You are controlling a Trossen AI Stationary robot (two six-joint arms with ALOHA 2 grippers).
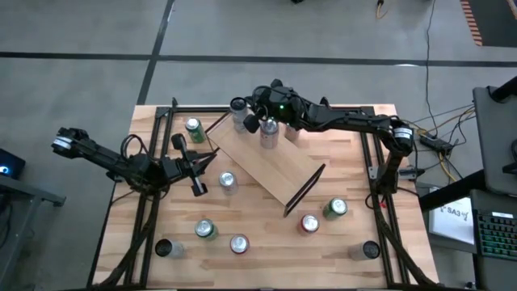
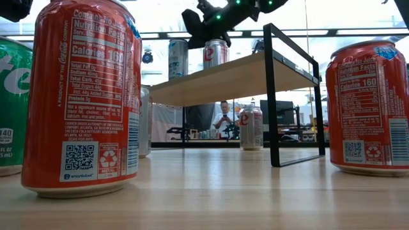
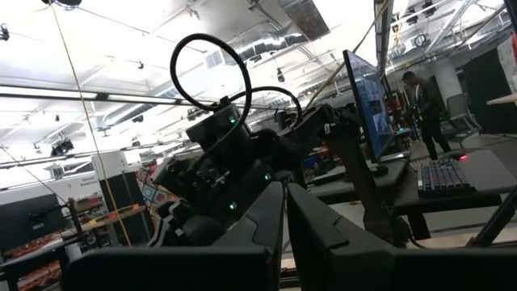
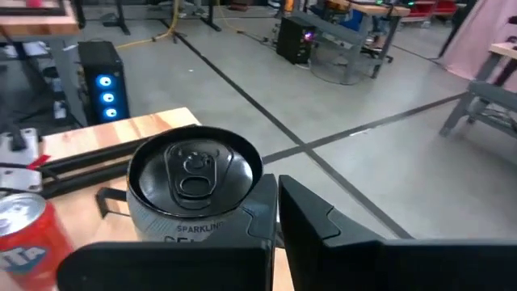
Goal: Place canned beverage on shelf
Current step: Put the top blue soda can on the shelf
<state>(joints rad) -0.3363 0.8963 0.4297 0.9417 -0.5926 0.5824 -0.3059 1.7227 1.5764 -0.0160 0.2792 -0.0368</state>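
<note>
Two cans were seen standing on the small light-wood shelf with thin black metal end frames (image 1: 271, 164), at its far end: a tall silver-grey aluminium sparkling-water can (image 4: 194, 196) with a smooth ribbed lid and pull tab, and a red-and-silver can (image 1: 269, 134) just beside it. The right gripper (image 1: 257, 113) was positioned over that end of the shelf, its dark angular fingers (image 4: 323, 226) closed on nothing just beside the silver-grey can. In the low view the shelf board (image 2: 230, 80) was shown as a flat pale plank raised on a slender black frame, with the two cans upright on top and open room beneath it.

The left gripper (image 1: 196, 166) was held near the shelf's left long edge, apart from it; its two matte black fingers (image 3: 266, 222) were drawn nearly together, with nothing between them.

Around the shelf, the planked wooden tabletop (image 1: 339, 153) carried scattered cans: a green can (image 1: 194, 129) beyond the shelf's left edge, a silver can (image 1: 227, 182) just beside that edge, and a glossy red cola can (image 1: 309, 223) and another green can (image 1: 335, 208) near the shelf's near end. Bare wood was left to the right of the shelf.
</note>
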